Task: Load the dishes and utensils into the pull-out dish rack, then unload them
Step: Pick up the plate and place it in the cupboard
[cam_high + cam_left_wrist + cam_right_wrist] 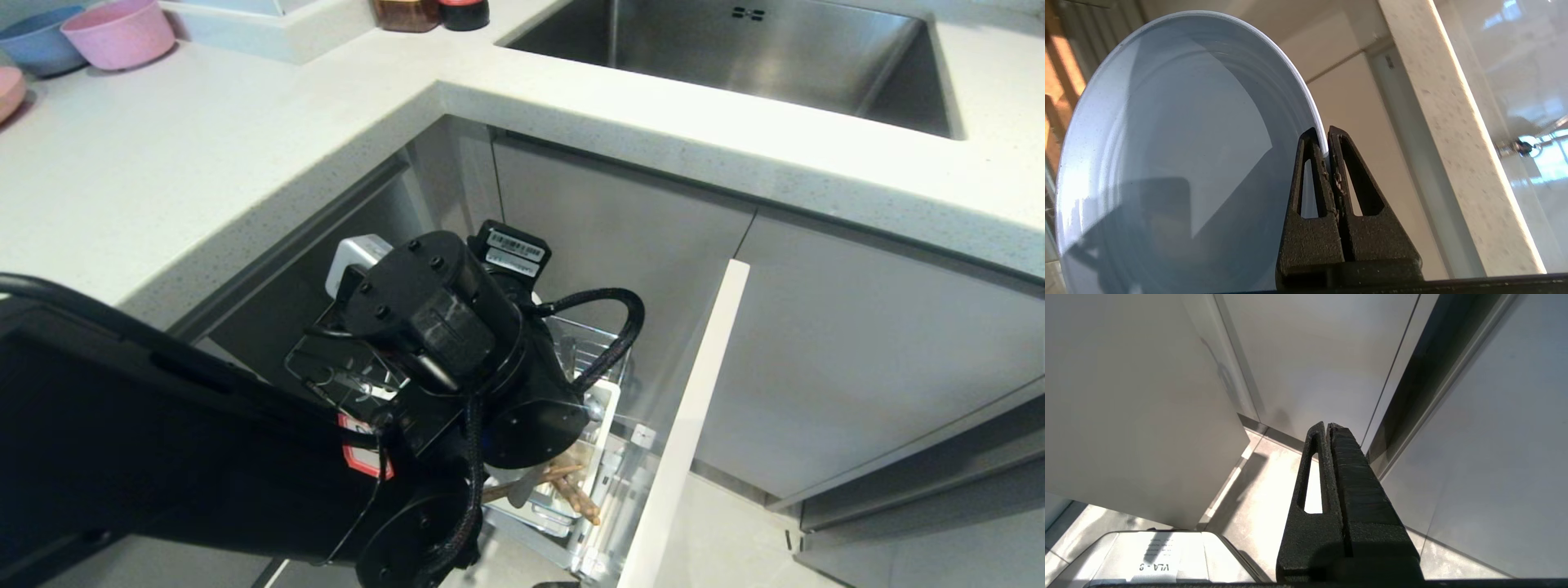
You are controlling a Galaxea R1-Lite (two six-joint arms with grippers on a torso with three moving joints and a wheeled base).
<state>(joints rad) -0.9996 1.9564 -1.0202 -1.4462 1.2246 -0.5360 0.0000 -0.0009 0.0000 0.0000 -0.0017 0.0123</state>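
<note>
My left gripper (1327, 132) is shut on the rim of the large light-blue plate (1167, 163), which stands on edge and fills most of the left wrist view. In the head view the left arm's wrist (457, 343) hangs over the pull-out dish rack (608, 343) and hides both the gripper and the plate. The wooden chopsticks (571, 486) lean in the rack's white caddy (600, 457). The pale front panel (694, 425) stands pulled out. My right gripper (1327, 425) is shut on nothing, parked low beside cabinet doors.
The white worktop (245, 147) wraps round the corner above the rack; its edge (1453, 122) passes close to the plate. A steel sink (735, 57) lies at the back right. A pink bowl (118, 33) and a blue bowl (37, 41) sit at the back left.
</note>
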